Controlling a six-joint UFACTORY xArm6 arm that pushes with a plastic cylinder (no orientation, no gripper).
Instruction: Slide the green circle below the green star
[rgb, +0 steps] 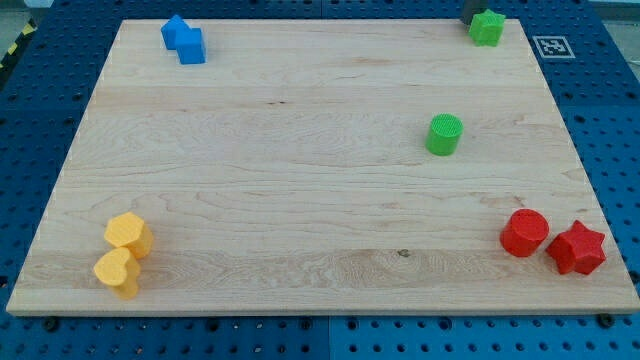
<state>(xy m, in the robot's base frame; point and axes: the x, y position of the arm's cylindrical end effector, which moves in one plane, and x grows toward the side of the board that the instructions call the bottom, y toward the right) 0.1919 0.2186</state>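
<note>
The green circle (444, 134) stands on the wooden board right of the middle. The green star (487, 27) sits at the view's top right corner of the board. A dark part of my rod shows at the top edge, just left of the green star; my tip (468, 22) touches or nearly touches the star's left side. The green circle lies well below the star and a little to its left.
A blue block pair (184, 41) sits at the top left. A yellow hexagon (129, 234) and a yellow heart (118, 272) sit at the bottom left. A red circle (524, 232) and a red star (577, 248) sit at the bottom right.
</note>
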